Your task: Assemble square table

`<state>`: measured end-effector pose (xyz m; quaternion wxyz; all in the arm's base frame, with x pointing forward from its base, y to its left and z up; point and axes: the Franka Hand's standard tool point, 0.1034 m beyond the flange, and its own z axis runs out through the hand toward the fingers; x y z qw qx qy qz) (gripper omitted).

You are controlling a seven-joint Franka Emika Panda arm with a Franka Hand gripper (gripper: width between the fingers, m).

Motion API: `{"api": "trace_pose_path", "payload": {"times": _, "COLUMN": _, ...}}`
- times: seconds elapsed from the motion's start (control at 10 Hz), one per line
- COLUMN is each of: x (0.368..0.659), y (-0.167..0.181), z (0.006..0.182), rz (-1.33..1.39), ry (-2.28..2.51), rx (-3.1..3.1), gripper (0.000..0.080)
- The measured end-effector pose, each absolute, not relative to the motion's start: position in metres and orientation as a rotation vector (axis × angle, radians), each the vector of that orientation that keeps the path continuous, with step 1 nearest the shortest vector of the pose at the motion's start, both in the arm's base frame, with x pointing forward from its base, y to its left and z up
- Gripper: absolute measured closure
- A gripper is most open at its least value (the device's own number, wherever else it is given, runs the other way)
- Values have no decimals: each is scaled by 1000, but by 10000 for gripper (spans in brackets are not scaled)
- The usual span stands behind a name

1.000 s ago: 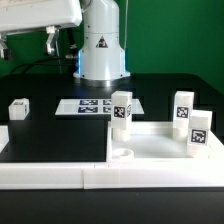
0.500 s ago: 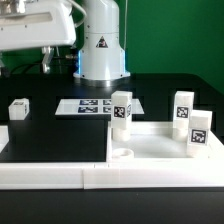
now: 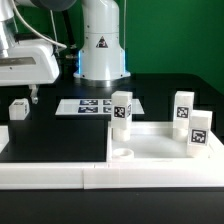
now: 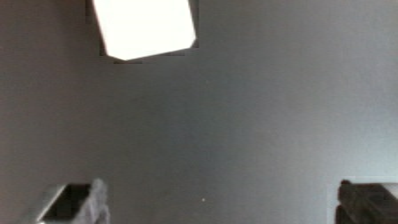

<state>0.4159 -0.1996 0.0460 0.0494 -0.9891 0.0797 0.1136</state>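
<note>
Black table [image 3: 60, 135] under everything, backed by a green wall [image 3: 175, 35]. Flat marker board [image 3: 85, 106] with black-white tags lying toward the rear, just in front of the white robot base. Long low white border rail [image 3: 60, 176] running along the near edge, turning up the exterior view's right.
</note>
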Motion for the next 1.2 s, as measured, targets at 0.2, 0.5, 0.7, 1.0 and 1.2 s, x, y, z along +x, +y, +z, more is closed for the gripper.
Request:
{"api": "trace_pose_path", "payload": {"times": 0.2, "x": 416, "y": -194, "z": 46, "rz": 597, "ry": 231, "rx": -2935, "gripper": 151}}
{"api": "trace_pose_path", "payload": {"times": 0.5, "x": 400, "y": -208, "z": 34, "rz": 903, "ry": -31, "rx": -2833, "gripper": 151}}
{"api": "trace_pose_path", "payload": {"times": 0.7, "x": 398, "y": -217, "z": 29, "rz": 1105, "ry": -278, "rx": -2786, "gripper": 151}}
{"api": "trace_pose_path", "payload": {"times": 1.0, "x": 393, "y": -211, "z": 26, "rz": 1191, "ry": -275, "rx": -2739, "gripper": 151}}
{"api": "trace_pose_path", "payload": {"times": 1.2, "x": 391, "y": -211, "z": 26, "rz": 1195, "ry": -273, "rx": -2736, "gripper": 151}}
